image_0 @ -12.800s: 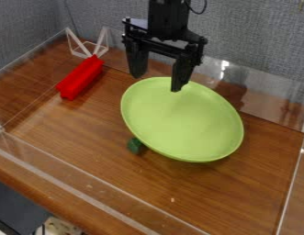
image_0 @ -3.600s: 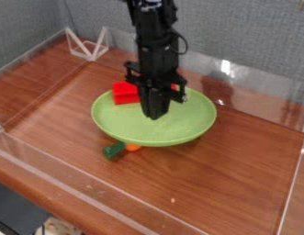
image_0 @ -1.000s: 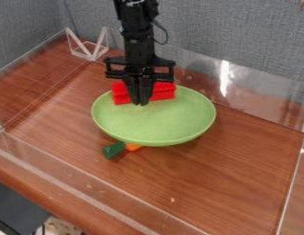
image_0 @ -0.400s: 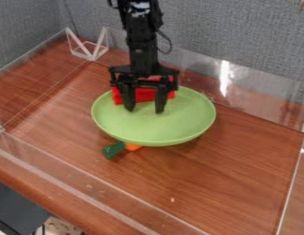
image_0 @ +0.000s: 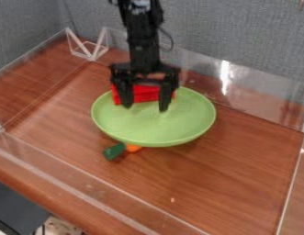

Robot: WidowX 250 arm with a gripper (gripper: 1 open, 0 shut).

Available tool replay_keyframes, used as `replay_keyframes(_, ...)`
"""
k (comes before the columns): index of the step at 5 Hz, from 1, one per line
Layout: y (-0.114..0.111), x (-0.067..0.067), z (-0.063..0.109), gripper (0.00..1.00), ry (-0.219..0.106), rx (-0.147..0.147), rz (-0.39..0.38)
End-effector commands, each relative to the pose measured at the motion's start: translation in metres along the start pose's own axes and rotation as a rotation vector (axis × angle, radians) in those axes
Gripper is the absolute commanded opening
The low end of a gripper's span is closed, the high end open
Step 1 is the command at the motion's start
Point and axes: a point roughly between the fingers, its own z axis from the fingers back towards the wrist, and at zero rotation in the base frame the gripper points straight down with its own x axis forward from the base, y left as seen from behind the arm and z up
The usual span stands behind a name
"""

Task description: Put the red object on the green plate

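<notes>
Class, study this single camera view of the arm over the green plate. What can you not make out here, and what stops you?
- red object: its ends sit behind the open gripper fingers, so contact is unclear.
- green plate: its back rim is covered by gripper and block.
- small orange-and-green item: too small and tucked beside the plate's front rim to identify.
- white wire stand: blurred, small.

A single camera stood in front of the table (image_0: 240, 174), raised above it and tilted downward at an angle. It looked across the wooden top toward the grey back wall (image_0: 240, 32), close enough that the near table edge ran off the frame's lower corner.
</notes>
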Motion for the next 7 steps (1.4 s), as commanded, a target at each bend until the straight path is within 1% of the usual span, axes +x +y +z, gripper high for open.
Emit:
replay_keyframes(1,0.004,0.005,0.019,1.0,-0.064,0.0,-0.025)
replay_keyframes(3,-0.006,0.031,0.001,1.0,-0.02,0.02,-0.06)
replay_keyframes(4,-0.008,0.032,-0.023,1.0,-0.007,0.026,-0.056)
replay_keyframes(5,-0.018,0.025,-0.012,1.0,-0.033,0.022,-0.04)
replay_keyframes(6,-0.018,0.032,0.011,1.0,-0.046,0.025,0.002)
replay_keyframes(7,-0.017,0.04,0.036,0.0,-0.067,0.025,0.043)
